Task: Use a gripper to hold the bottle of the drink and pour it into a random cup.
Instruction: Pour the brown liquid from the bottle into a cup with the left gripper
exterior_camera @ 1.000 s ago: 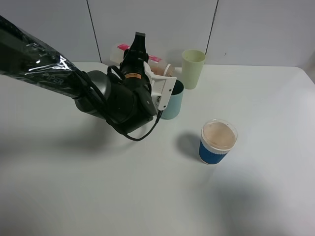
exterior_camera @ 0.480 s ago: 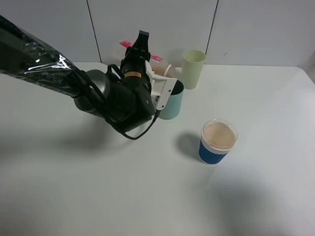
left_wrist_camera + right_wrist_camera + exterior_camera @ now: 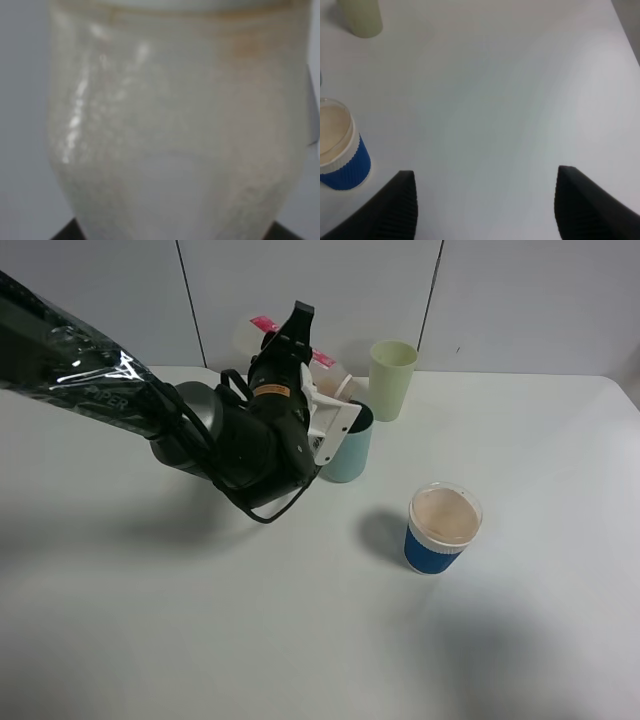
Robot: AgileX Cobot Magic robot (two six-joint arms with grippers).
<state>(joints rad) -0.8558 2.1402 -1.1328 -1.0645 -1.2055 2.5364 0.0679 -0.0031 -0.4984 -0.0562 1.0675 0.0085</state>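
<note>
**Left gripper** [image 3: 295, 343]: the jaws are clamped on the bottle of the drink [image 3: 333, 383]. The bottle is held off the table [image 3: 520, 440], tipped well over from upright. Its wide neck projects from the jaws on one side and its base on the other. In the left wrist view the translucent bottle wall [image 3: 175, 125] fills the picture, but the fingertips show at the bottom edge, either side of it.

**Cup** [image 3: 350, 455]: the teal tumbler stands upright just below the jaws, on the neck side. The bottle mouth sits right at its rim; whether they touch cannot be told. The white bracket [image 3: 335, 425] of the left gripper lies against the cup's near side.

**Right gripper** [image 3: 485, 210]: the jaws stand wide apart, holding nothing and touching nothing. Bare table shows between them.

**Other vessels:**
- The pale yellow-green tumbler [image 3: 392, 380] stands beyond the cup, apart from the left jaws.
- The blue-sleeved cup [image 3: 442, 530], with its clear lid, stands well apart from the left jaws and just outside one finger of the right gripper.

**Markings:**
- The bottle carries a pink-red and white label; its print is too small to read.
- A small orange label [image 3: 268, 392] sits behind the left jaws; its text is illegible.
</note>
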